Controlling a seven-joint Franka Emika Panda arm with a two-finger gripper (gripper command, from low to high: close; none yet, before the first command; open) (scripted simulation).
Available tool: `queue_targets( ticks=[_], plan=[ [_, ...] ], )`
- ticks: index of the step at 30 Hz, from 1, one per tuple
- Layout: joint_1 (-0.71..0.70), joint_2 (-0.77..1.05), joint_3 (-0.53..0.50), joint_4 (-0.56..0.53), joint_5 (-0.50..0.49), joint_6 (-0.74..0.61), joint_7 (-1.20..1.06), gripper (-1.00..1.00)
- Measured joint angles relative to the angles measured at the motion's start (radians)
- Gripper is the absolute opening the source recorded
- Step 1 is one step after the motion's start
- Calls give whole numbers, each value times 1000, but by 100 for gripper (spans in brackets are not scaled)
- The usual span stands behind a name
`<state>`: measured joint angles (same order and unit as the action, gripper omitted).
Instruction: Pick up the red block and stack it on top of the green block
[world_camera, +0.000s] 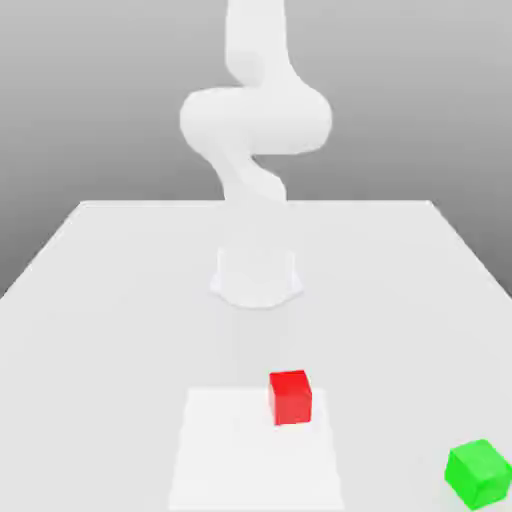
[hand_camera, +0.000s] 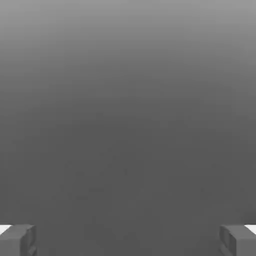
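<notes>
White table (world_camera: 120, 300): red block (world_camera: 291, 398) sits at its pale square (world_camera: 250, 460)'s edge, green block (world_camera: 478, 473) off the square. Gripper (hand_camera: 128, 241) wide open, empty; grasp and stack both remain.

– How does the red block (world_camera: 290, 398) look?
– Matt and smooth, like plain plastic, and the green block (world_camera: 479, 474) has that same flat finish.
– And the arm (world_camera: 257, 120)?
– Smooth white, with soft shading and no metallic shine.
– The tabletop (world_camera: 120, 340)?
– Smooth and pale; the white patch (world_camera: 250, 460) on it looks even and matt too.
</notes>
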<state>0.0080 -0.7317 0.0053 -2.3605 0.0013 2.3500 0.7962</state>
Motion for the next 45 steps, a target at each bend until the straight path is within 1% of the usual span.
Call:
queue_targets(
  ticks=[12, 17, 19, 24, 25, 32, 39, 41, 45],
  plan=[
    [50, 403, 28, -338, 7, 288, -23, 0],
    [69, 617, 45, -490, 9, 437, -32, 0],
    [71, 711, 47, -507, 0, 510, -27, 0],
    [92, 899, 19, -491, -33, 669, -3, 0],
    [97, 925, 14, -487, -36, 691, -1, -100],
    [96, 927, 15, -487, -41, 692, 3, -100],
    [87, 698, 35, -519, 1, 496, -28, -100],
    [121, 693, 41, -479, 3, 451, -71, -100],
    [176, 755, 76, -344, -5, 377, -191, -100]
  ],
)
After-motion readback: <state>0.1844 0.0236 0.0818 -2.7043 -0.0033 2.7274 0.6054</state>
